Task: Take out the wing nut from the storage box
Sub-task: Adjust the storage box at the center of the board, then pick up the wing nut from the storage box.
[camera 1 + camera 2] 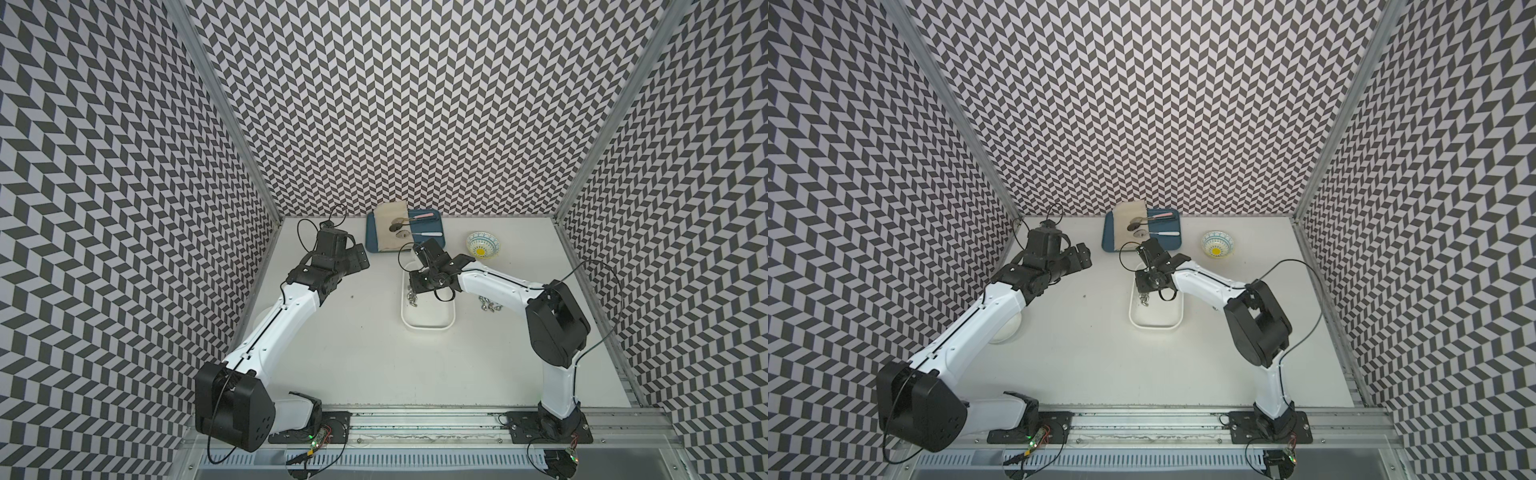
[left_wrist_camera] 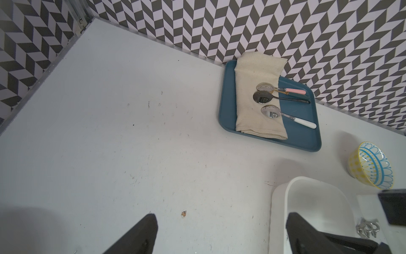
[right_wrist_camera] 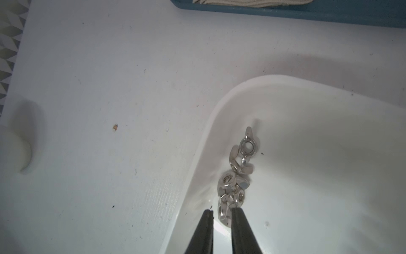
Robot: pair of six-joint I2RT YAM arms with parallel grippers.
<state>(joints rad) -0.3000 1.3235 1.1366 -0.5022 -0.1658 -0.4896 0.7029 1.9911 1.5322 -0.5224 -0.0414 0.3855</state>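
Note:
The storage box (image 1: 428, 325) is a shallow white tub in mid-table, seen in both top views. A cluster of several silver wing nuts (image 3: 233, 182) lies against its left inner wall and also shows in a top view (image 1: 1144, 298). My right gripper (image 3: 222, 212) is above the box, its jaws a narrow gap apart. The cluster lies below the fingertips, with no wing nut between them. My left gripper (image 2: 219, 233) hovers wide open and empty over bare table left of the box (image 2: 283, 198).
A dark-blue tray (image 1: 437, 245) with a beige cloth and three spoons stands at the back wall. A patterned bowl (image 1: 483, 244) sits to its right. Several loose wing nuts (image 1: 490, 306) lie on the table right of the box. A white round object (image 1: 1007, 332) shows under the left arm.

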